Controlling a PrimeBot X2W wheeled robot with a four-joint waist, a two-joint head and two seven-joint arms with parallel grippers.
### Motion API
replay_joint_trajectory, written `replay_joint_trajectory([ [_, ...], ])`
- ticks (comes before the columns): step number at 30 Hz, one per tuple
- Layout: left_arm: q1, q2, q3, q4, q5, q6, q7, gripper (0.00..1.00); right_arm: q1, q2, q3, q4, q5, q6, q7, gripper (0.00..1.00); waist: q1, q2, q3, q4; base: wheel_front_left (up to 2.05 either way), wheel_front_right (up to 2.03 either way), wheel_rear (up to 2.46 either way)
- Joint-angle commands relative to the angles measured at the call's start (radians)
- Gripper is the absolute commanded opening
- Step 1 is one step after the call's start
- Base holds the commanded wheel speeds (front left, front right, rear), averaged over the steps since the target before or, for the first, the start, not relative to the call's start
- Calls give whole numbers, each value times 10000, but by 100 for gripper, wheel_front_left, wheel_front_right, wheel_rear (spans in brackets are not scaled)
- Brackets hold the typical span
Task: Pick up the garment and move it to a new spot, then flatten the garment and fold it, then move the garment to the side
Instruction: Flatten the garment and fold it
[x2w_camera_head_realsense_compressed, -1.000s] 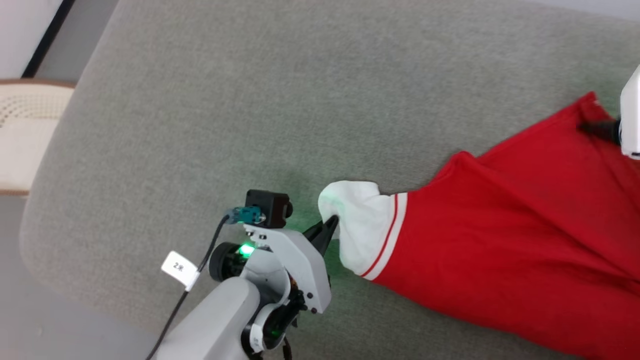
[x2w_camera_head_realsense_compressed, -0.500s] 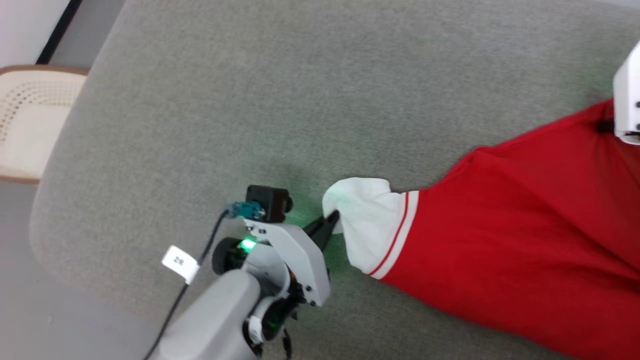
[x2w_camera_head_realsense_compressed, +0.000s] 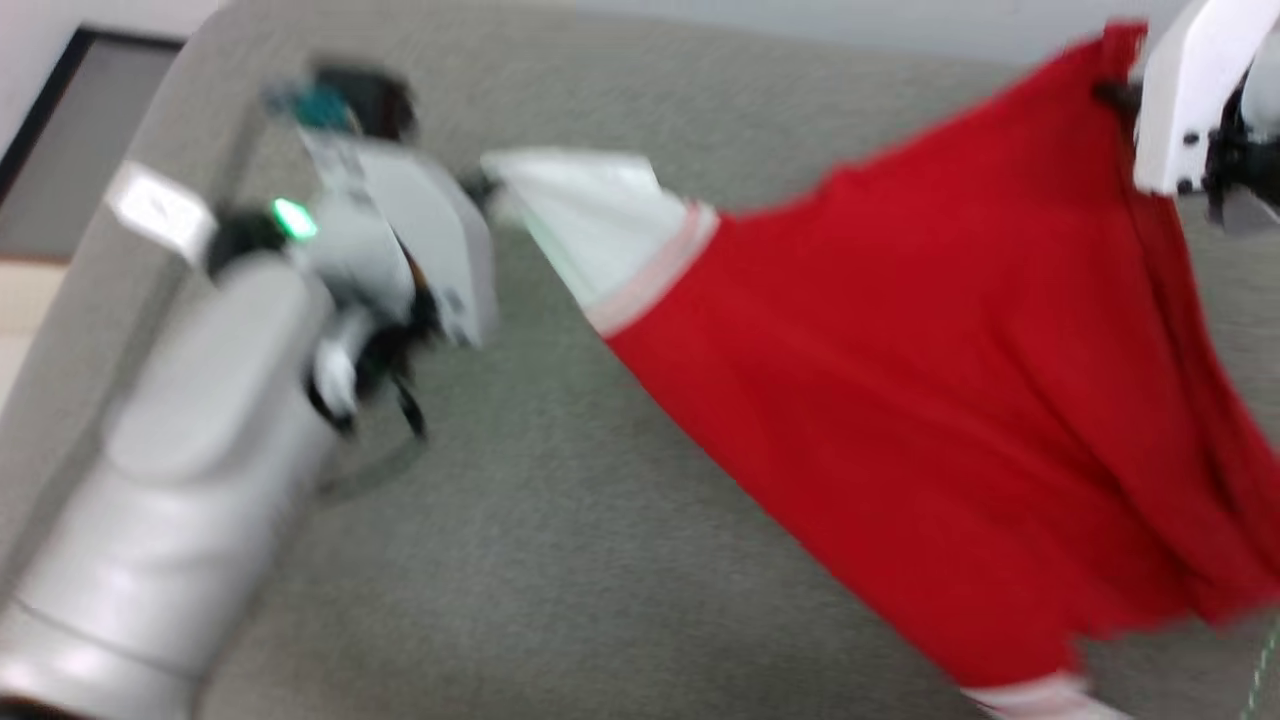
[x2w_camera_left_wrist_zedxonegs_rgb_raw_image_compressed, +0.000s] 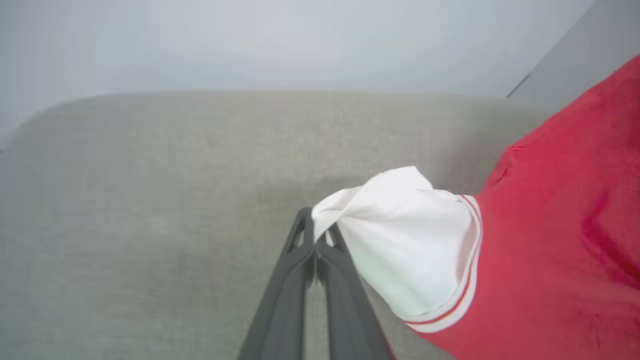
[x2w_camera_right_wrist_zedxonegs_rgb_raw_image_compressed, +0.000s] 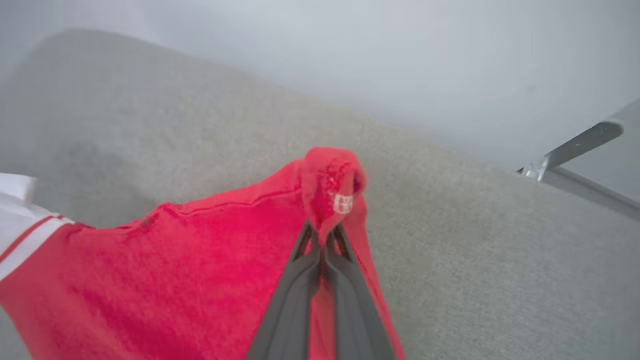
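Note:
The garment (x2w_camera_head_realsense_compressed: 920, 380) is a red shirt with a white, red-striped sleeve, hanging stretched in the air above the grey cushion. My left gripper (x2w_camera_head_realsense_compressed: 482, 190) is shut on the tip of the white sleeve (x2w_camera_head_realsense_compressed: 590, 215). In the left wrist view my left gripper (x2w_camera_left_wrist_zedxonegs_rgb_raw_image_compressed: 316, 235) pinches that white sleeve (x2w_camera_left_wrist_zedxonegs_rgb_raw_image_compressed: 410, 240) between closed fingers. My right gripper (x2w_camera_head_realsense_compressed: 1115, 95) is shut on a red edge of the garment at the upper right. The right wrist view has my right gripper (x2w_camera_right_wrist_zedxonegs_rgb_raw_image_compressed: 322, 237) clamped on a bunched red fold (x2w_camera_right_wrist_zedxonegs_rgb_raw_image_compressed: 330, 185). The head view is blurred.
A wide grey upholstered cushion (x2w_camera_head_realsense_compressed: 560, 560) lies under the garment. Its rounded left edge (x2w_camera_head_realsense_compressed: 120, 270) drops to the floor. A pale wall rises behind it, and a metal bar (x2w_camera_right_wrist_zedxonegs_rgb_raw_image_compressed: 570, 150) stands beyond the cushion's far edge.
Both grippers have risen with the garment, which lay on the cushion and now hangs stretched between them. The right gripper closed on the red edge. The head camera has shifted.

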Motion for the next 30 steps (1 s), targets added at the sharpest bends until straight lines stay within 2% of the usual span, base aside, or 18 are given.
replay_joint_trajectory([
  [1,-635,169,80,255,103,-54,241,0,-250,132,17,-3,-76,-7,-628,0,0,-1,-988,-1048,0,0,0],
  [5,-2123,422,41,1059,443,-140,789,0,-685,444,69,270,-438,-7,-2160,0,0,-1,-1424,-1684,0,0,0],
  [8,-3225,679,-42,1739,886,-247,822,0,-1143,667,-26,580,-779,-7,-3431,0,0,-1,-1636,-2143,0,0,0],
  [15,-5370,979,-230,3353,1861,-571,-17,0,-1933,957,-205,1339,-1466,-9,-5871,0,0,-1,-1971,-2868,0,0,0],
  [21,-6632,950,-232,4528,2298,-593,-1072,0,-2391,883,-286,1937,-1575,-11,-6696,0,0,-1,-1975,-3168,0,0,0],
  [30,-7775,873,-257,5739,2447,-715,-1581,0,-2780,917,-503,2615,-1326,-23,-6996,0,0,-1,-1390,-3319,0,0,0],
])
